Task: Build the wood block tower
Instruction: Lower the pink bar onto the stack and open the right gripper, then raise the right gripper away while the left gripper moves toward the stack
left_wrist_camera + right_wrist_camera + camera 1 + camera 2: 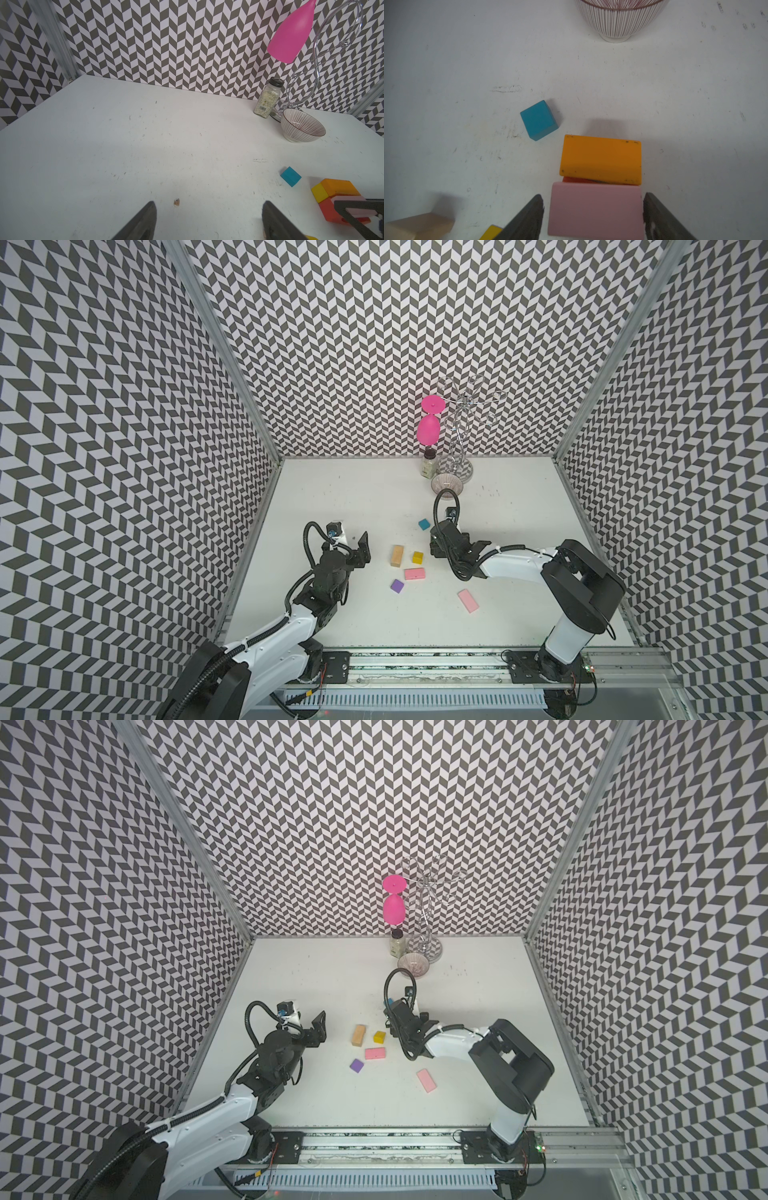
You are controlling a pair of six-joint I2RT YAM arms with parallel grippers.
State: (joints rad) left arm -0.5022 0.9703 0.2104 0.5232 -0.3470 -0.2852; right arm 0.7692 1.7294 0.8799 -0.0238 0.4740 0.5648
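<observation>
At the left, our left gripper (360,542) hovers over bare tabletop (332,497), its fingers (145,220) spread wide with nothing between them. Just right of it lie the loose pieces: a plain wood block (397,556), a purple block (397,585) nearer us, a yellow cube (417,558) and a loose pink slab (414,573), with a teal cube (424,524) farther back. Right of these stands the wood block tower (336,188), an orange block (600,160) over a red piece (330,212), and on its near side the top pink slab (596,212) sits between the fingers of our right gripper (592,197). Those fingers are parted slightly wider than the slab: a gap shows on one side, while the other finger is touching or nearly so. We judge the step in hand to be releasing this slab. To do it well we should open evenly until both fingers clear, then rise straight up, so neither pad drags the slab off its seat. How squarely it rests underneath we cannot tell, so we go slowly. A second pink slab (468,600) waits nearer, at the right.
</observation>
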